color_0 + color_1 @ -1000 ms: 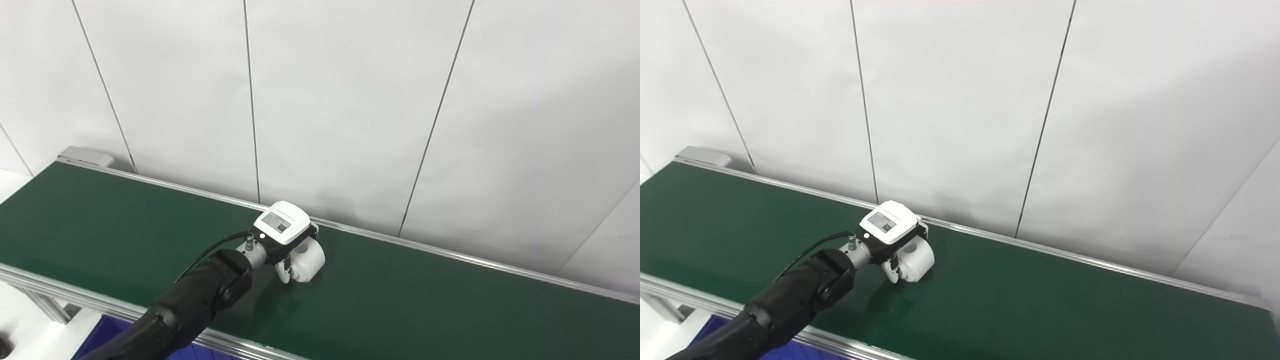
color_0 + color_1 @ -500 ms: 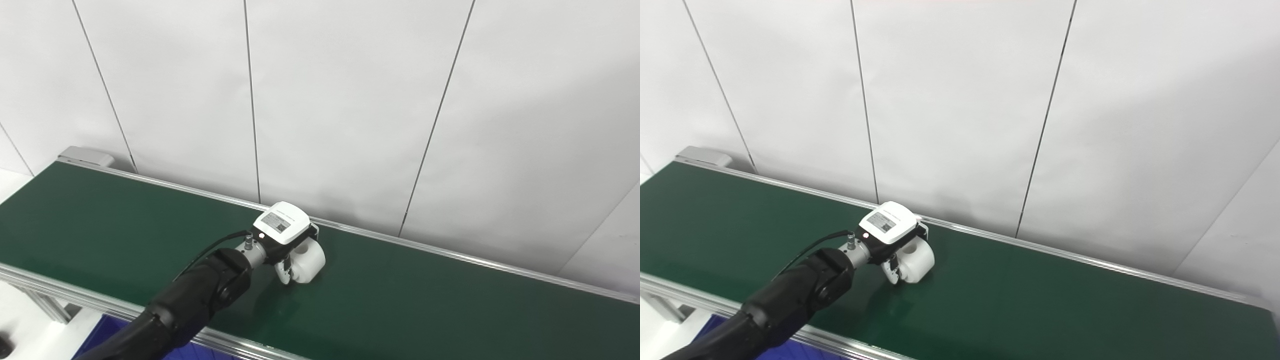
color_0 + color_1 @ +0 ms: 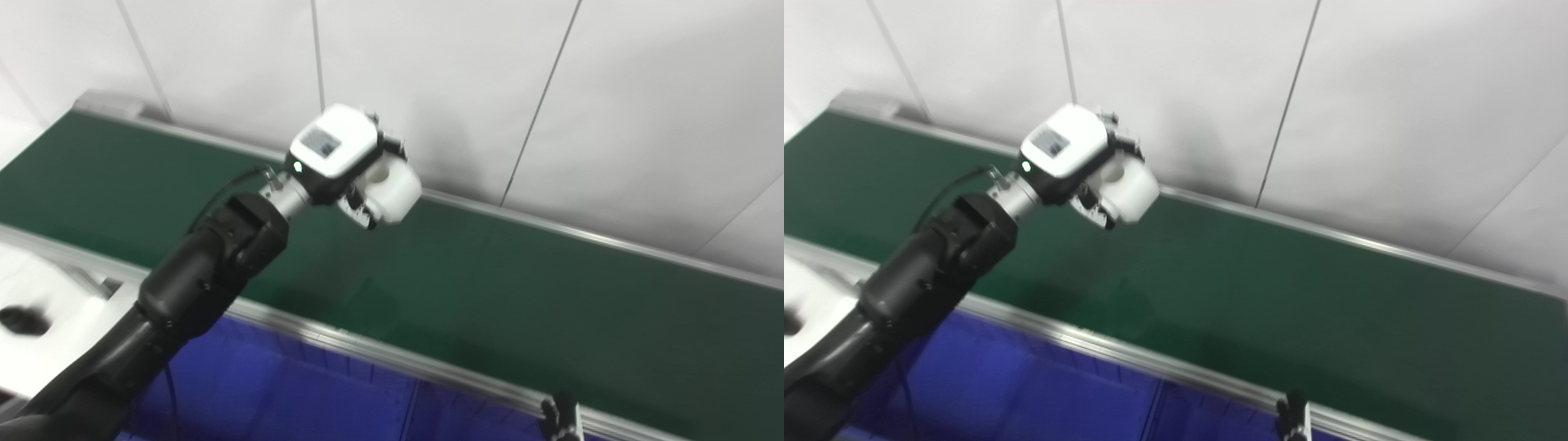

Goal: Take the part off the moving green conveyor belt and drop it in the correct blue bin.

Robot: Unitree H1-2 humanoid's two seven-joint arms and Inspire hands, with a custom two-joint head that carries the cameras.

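White plastic is what catches the eye: a chunky white part [image 3: 395, 187] with a round hole in its top, held in the left hand [image 3: 352, 162] at the upper middle of the frame, clear of the green conveyor belt [image 3: 490, 288] below it. The hand's fingers are wrapped round the part from behind and underneath, so it is gripping it; only a few dark finger tips [image 3: 392, 142] show past the white back cover. The black forearm runs down to the lower left corner. A blue bin [image 3: 294, 392] fills the bottom of the frame, just beside the belt's near rail, with what looks like a divider toward the lower middle.

I'd say the pick is done and the carry is under way. Next the arm must swing down over the rail and release above the right compartment; which one that is, I cannot tell. The right hand is barely visible, a dark tip [image 3: 560, 416] at the bottom edge; its state I cannot tell.
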